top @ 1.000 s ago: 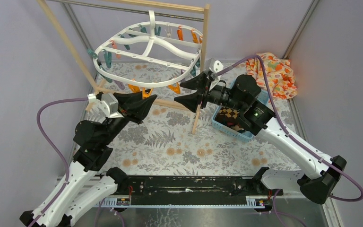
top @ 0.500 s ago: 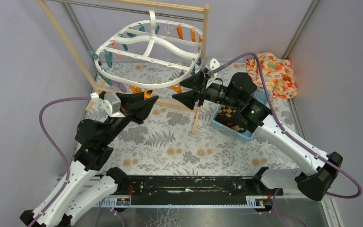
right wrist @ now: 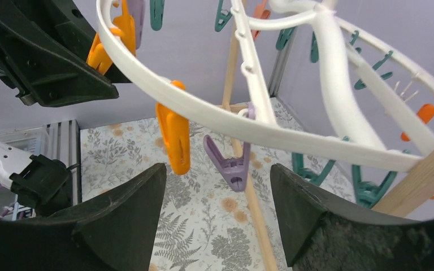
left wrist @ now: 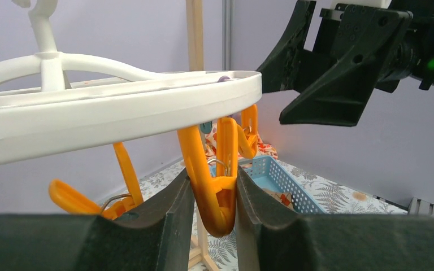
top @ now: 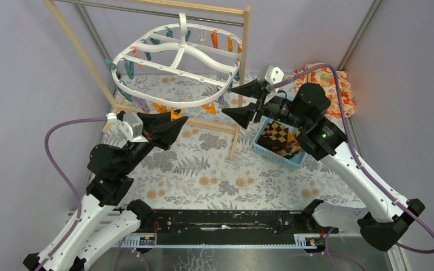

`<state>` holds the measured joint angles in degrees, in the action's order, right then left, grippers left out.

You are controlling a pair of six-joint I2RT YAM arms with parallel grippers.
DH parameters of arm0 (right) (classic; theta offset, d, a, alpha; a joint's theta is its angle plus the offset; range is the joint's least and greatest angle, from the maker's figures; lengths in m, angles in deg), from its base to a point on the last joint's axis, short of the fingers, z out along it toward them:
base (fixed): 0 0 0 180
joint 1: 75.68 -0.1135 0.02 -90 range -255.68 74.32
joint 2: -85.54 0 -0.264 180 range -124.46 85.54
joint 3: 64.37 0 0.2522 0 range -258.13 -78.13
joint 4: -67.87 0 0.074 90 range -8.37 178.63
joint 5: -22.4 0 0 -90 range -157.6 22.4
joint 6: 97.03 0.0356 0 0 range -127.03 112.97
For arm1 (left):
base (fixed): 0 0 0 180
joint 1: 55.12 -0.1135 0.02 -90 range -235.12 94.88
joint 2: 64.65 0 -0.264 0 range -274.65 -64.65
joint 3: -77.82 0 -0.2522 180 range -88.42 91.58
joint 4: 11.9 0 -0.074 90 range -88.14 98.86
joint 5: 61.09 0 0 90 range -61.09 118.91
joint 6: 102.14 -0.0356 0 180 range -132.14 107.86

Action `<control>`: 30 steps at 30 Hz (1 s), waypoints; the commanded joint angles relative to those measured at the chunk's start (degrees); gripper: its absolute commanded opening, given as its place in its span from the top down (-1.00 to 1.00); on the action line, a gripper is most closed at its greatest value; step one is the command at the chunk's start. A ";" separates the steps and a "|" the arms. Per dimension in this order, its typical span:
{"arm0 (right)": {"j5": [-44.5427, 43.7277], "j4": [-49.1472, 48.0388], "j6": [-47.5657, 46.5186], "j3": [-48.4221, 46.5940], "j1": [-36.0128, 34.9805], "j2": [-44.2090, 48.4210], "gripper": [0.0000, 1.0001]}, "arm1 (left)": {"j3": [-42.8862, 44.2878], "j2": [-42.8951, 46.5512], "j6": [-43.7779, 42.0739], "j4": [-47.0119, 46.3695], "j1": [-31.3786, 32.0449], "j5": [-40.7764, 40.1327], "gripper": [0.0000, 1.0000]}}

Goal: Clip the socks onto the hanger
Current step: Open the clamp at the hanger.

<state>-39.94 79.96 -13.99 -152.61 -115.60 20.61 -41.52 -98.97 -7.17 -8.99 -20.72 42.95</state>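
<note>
Squeezing the hanger's [left wrist: 118, 110] down-pointing orange peg [left wrist: 217, 189] is left gripper [top: 176, 119]; right gripper [top: 230, 100] gapes.

Overhead camera looks down; both wrist cameras (close, from below) share the hanger [left wrist: 118, 107].

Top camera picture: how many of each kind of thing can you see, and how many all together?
Grippers: 2 (left gripper, right gripper)
hanger: 1
wooden rack: 1
blue basket: 1
checked sock in the basket: 1
floral cloth: 1
Total: 7
</note>
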 commanded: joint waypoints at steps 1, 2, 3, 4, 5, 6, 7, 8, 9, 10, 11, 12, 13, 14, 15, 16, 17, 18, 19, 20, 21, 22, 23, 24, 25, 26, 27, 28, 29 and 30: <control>5.49 1.31 -2.07 -4.81 1.89 -1.43 -0.50 | 0.63 1.10 -1.36 -0.22 -0.12 1.34 1.00; 6.25 1.32 -2.09 -5.46 2.11 -2.04 -0.50 | 0.58 1.18 -1.38 -0.16 -0.11 1.34 1.00; 7.32 2.89 -2.03 -6.02 2.37 -2.64 -0.50 | 0.61 1.19 -1.45 -0.05 -0.11 1.40 1.00; 8.83 2.80 -1.75 -6.42 2.51 -3.14 -0.50 | 0.65 1.19 -1.52 0.11 -0.11 1.28 1.00; 9.79 2.40 -1.43 -6.51 2.65 -3.64 -0.50 | 0.73 1.31 -1.61 0.20 -0.11 1.19 1.00; 10.61 2.25 -1.11 -6.60 2.66 -4.16 -0.50 | 0.70 1.43 -1.67 0.28 -0.11 1.12 1.00; 11.33 2.26 -0.86 -6.72 2.66 -4.56 -0.50 | 0.78 1.55 -1.70 0.35 -0.11 1.09 1.00; 12.05 2.28 -0.57 -6.54 2.66 -4.86 -0.50 | 0.79 1.58 -1.78 0.50 -0.13 1.01 1.00; 12.79 0.63 -0.19 -6.23 2.72 -5.08 -0.50 | 0.89 1.69 -1.85 0.68 -0.12 0.91 1.00; 13.52 -0.36 0.18 -5.74 2.66 -5.24 -0.50 | 0.92 1.83 -1.89 0.78 -0.11 0.90 1.00; 13.85 -1.02 0.58 -5.38 2.66 -5.40 -0.49 | 0.92 1.81 -2.01 0.89 -0.14 0.82 1.00; 13.93 -1.50 0.85 -5.07 2.69 -5.59 -0.49 | 1.04 1.88 -2.06 1.06 -0.14 0.81 1.00; 14.01 -1.91 1.28 -4.84 2.73 -5.87 -0.47 | 1.01 1.94 -2.14 1.17 -0.12 0.76 1.00; 14.24 -2.30 1.76 -4.74 2.71 -6.17 -0.46 | 0.96 1.98 -2.27 1.26 -0.11 0.61 1.00; 14.70 -2.88 2.34 -4.65 2.62 -6.50 -0.44 | 0.86 2.03 -2.25 1.27 -0.11 0.49 1.00; 15.26 -3.68 3.06 -4.51 2.65 -6.79 -0.43 | 0.76 2.08 -2.34 1.27 -0.16 0.35 1.00; 15.93 -4.56 3.85 -4.24 2.70 -6.94 -0.41 | 0.62 2.07 -2.34 1.27 -0.12 0.34 1.00; 16.48 -5.39 4.75 -4.00 2.74 -7.11 -0.38 | 0.57 2.09 -2.31 1.21 -0.12 0.30 1.00; 16.63 -5.74 5.00 -3.87 2.72 -7.22 -0.37 | 0.48 2.17 -2.26 1.12 -0.11 0.29 1.00; 16.43 -5.81 5.02 -3.55 2.72 -7.23 -0.36 | 0.41 2.16 -2.25 1.10 -0.11 0.28 1.00; 15.74 -5.76 4.84 -3.19 2.70 -6.70 -0.36 | 0.39 2.17 -2.29 1.22 -0.11 0.29 1.00; 14.53 -5.53 4.46 -2.57 2.69 -6.09 -0.36 | 0.46 2.26 -2.33 1.31 -0.11 0.21 1.00; 13.57 -5.19 4.12 -1.96 2.70 -5.22 -0.35 | 0.48 2.31 -2.41 1.43 -0.11 0.21 1.00; 13.13 -4.92 3.96 -1.36 2.73 -4.46 -0.33 | 0.42 2.41 -2.50 1.52 -0.11 0.13 1.00; 13.17 -4.69 4.06 -0.88 2.69 -3.76 -0.32 | 0.45 2.50 -2.59 1.61 -0.16 -0.08 1.00; 13.47 -4.66 4.25 -0.46 2.66 -3.15 -0.31 | 0.32 2.51 -2.64 1.62 -0.10 -0.18 1.00; 13.70 -4.72 4.57 -0.11 2.69 -2.70 -0.31 | 0.24 2.59 -2.62 1.50 -0.13 -0.24 1.00; 13.77 -4.97 4.84 0.31 2.73 -2.26 -0.30 | 0.10 2.60 -2.49 1.29 -0.12 -0.24 1.00; 14.00 -5.33 5.23 0.71 2.66 -1.97 -0.29 | 0.01 2.60 -2.32 1.01 -0.11 -0.18 1.00; 14.15 -5.70 5.61 1.16 2.68 -1.93 -0.28 | -0.12 2.53 -2.14 0.79 -0.11 0.02 1.00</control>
<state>-26.37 78.01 -10.14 -152.21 -113.17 15.63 -41.52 -97.27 -8.51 -7.15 -20.72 42.49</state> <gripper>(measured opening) 0.648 0.342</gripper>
